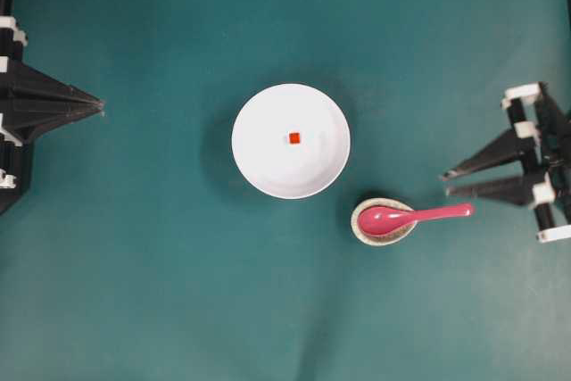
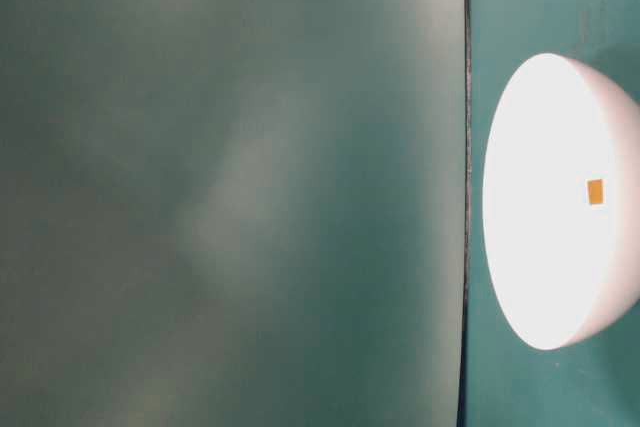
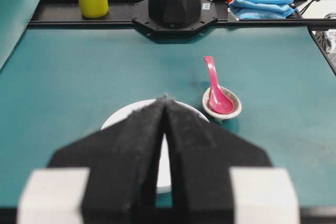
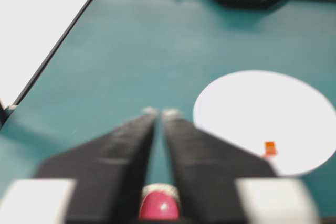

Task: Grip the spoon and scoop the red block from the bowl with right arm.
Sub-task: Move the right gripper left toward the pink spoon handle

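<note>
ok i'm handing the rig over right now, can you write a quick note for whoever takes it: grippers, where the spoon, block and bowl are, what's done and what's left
Left gripper: shut, holding nothing, parked at the left edge of the overhead view.
Right gripper: fingers slightly apart, empty, just above the spoon's handle tip in the overhead view, not touching it.
Spoon: scoop resting in the small speckled dish, handle pointing toward the right arm.
Red block: near the middle of the white bowl.
Bowl: mid-table, up and left of the dish, apart from it.
Done: nothing yet; spoon ungripped.
Left: grip the spoon handle with the right gripper, carry it to the bowl, scoop out the block.
</note>
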`<state>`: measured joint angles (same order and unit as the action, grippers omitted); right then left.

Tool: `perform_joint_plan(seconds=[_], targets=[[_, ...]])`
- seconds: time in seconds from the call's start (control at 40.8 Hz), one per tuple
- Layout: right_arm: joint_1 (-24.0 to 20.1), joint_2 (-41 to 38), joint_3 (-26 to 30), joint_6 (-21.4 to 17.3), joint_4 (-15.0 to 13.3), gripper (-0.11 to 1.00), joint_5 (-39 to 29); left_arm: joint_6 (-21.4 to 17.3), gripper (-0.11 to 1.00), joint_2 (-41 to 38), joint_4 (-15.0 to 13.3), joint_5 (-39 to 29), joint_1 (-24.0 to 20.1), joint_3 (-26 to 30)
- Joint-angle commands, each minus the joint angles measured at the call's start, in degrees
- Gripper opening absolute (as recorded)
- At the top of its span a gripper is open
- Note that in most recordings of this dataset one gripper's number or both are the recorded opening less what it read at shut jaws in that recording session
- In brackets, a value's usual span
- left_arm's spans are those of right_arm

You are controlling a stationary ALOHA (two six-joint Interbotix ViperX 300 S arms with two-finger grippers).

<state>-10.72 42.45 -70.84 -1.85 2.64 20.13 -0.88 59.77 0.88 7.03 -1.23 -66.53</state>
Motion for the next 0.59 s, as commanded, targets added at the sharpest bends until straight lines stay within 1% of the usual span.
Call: perform_joint_plan(seconds=[0.0,0.049,0.073,0.147,0.196,0.343,0.416,0.465,0.563], targets=[[-0.79,-4.04,-1.05,-0.44,2.20,0.42,3.69,-0.09,0.00,-0.18,0.09,-0.53,-0.70,1.49],[-1.41,-6.33,-2.37,-0.62,3.08,0.54,5.80,0.00,0.00,-0.18,0.09,-1.14,-1.05,1.58],[-1.76,-7.12,-2.90,-0.62,3.25,0.57,6.77,0.00,0.00,-0.18,0.09,-1.32,-1.23,1.58],[-3.08,-10.28,-4.92,-0.70,4.39,0.55,11.16,0.00,0.00,-0.09,0.09,-1.67,-1.67,1.58],[-4.22,-12.57,-6.42,-0.79,5.71,0.53,14.77,0.00,0.00,0.00,0.09,-1.67,-1.76,1.58],[-8.53,-19.69,-11.07,-0.97,10.72,0.53,26.81,0.00,0.00,0.44,0.09,-1.67,-1.85,1.67],[-10.55,-23.03,-12.57,-1.05,13.01,0.53,31.38,0.00,0.00,0.70,0.09,-1.67,-1.85,1.76],[-12.13,-25.40,-13.18,-1.14,14.50,0.53,34.01,0.00,0.00,0.97,0.09,-1.67,-1.85,1.85],[-14.33,-29.97,-13.62,-1.41,16.35,0.53,36.30,-0.09,0.00,1.58,0.09,-1.67,-1.85,2.02]])
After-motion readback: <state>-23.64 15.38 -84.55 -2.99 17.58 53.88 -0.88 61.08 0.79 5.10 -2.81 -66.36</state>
